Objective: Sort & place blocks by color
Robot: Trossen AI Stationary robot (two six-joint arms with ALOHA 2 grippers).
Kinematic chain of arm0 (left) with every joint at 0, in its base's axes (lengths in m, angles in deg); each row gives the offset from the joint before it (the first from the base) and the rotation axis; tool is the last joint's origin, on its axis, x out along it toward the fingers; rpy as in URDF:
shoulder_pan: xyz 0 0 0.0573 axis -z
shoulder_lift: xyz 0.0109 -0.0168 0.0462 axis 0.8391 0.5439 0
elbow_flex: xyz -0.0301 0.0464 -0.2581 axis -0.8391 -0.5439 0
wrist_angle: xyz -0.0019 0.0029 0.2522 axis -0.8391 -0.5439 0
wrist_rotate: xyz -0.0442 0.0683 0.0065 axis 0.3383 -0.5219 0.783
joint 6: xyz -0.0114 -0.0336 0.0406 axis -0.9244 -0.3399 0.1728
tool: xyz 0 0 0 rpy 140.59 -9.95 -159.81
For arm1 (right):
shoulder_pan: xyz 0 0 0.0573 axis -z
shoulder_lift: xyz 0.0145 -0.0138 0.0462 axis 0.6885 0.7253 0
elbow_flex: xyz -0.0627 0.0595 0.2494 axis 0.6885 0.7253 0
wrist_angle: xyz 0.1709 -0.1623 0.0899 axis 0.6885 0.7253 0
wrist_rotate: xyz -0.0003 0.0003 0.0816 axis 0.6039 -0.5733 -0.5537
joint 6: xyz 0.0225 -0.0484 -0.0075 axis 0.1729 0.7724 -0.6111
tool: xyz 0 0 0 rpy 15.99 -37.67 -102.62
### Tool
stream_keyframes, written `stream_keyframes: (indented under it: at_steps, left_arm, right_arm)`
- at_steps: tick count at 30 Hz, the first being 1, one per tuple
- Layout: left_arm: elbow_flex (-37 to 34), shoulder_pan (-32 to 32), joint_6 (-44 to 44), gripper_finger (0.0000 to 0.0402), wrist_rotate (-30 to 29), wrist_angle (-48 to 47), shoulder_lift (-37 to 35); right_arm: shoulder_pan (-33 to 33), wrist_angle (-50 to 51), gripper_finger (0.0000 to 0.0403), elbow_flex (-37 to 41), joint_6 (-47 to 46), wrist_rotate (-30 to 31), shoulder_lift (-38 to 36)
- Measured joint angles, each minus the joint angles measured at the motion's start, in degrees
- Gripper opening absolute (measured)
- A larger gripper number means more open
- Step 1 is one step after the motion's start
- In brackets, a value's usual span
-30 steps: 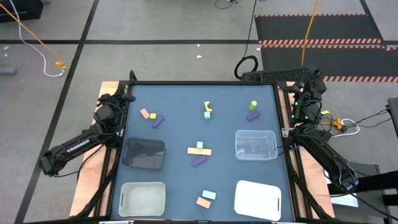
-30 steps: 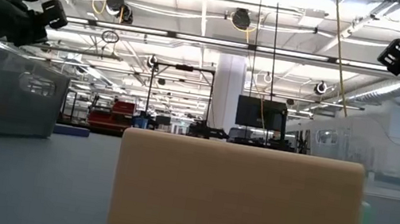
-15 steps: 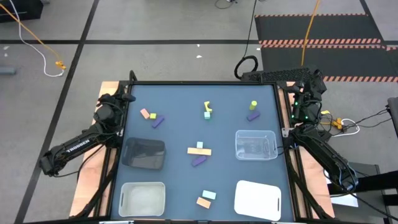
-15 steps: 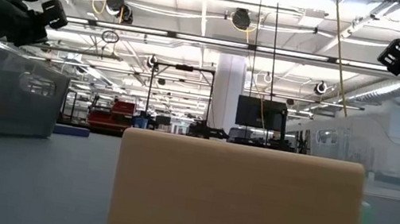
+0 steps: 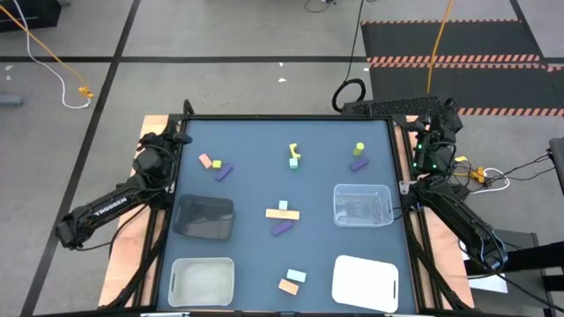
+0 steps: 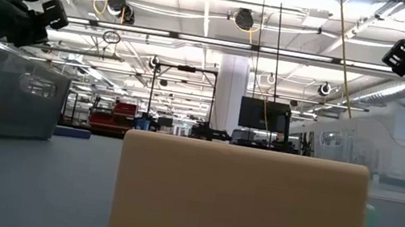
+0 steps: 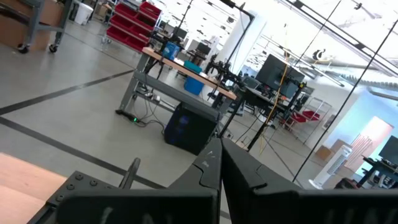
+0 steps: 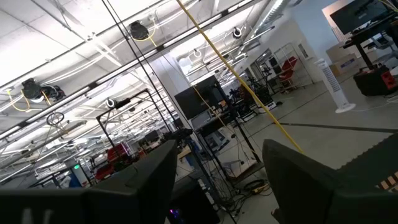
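Note:
The blocks lie scattered on the blue mat: a salmon (image 5: 205,161) and a purple (image 5: 224,169) block far left, a yellow-green bent piece (image 5: 294,151) beside a mint cube (image 5: 293,163), a yellow-green cylinder (image 5: 359,149) by a purple block (image 5: 358,164), a mint, salmon and purple group (image 5: 282,214) mid-table, and a mint (image 5: 296,276) and salmon (image 5: 288,286) pair near the front edge. The salmon block (image 6: 241,205) fills the low view. My left gripper (image 7: 221,152) is shut, raised over the table's far-left corner (image 5: 181,138). My right gripper (image 8: 217,186) is open, raised beyond the far-right corner (image 5: 443,110).
Four containers stand on the mat: a dark tray (image 5: 204,217) left of centre, a clear bin (image 5: 362,205) to the right, a translucent bin (image 5: 202,282) near left and a white tray (image 5: 365,282) near right. Bare mat lies along the far edge.

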Motion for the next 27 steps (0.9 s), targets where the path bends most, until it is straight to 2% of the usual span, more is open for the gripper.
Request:
stream_keyframes:
  at_steps: [5,8,13,15,18,20,27]
  left_arm:
    - [-0.01,-0.02,0.0,0.001,-0.01,0.01,0.02]
    - [-0.01,-0.01,0.0,0.001,0.0,0.02,0.0]
    - [0.0,0.0,-0.02,0.001,0.0,0.02,0.0]
    - [-0.01,0.0,0.0,0.001,0.01,0.02,0.0]
    - [0.0,0.0,-0.01,0.001,0.01,0.0,0.01]
    - [0.0,-0.01,0.0,0.001,0.0,0.02,0.02]
    - [-0.02,0.01,0.0,0.001,0.01,0.0,0.02]
  right_arm:
    - [0.0,0.1,0.0228,-0.01,-0.04,0.0,0.01]
    - [0.02,0.78,0.0228,0.01,-3.42,-0.7,-0.02]
    - [0.0,1.86,0.0228,-0.02,-7.28,-8.11,0.01]
    - [0.0,2.15,0.0228,-0.02,-10.37,-14.19,-0.02]
    - [0.0,3.39,0.0228,-0.02,-14.03,-28.41,0.05]
    - [0.0,3.19,0.0228,-0.02,-15.18,-35.81,0.01]
    - [0.0,5.74,0.0228,-0.02,-21.48,-57.47,0.03]
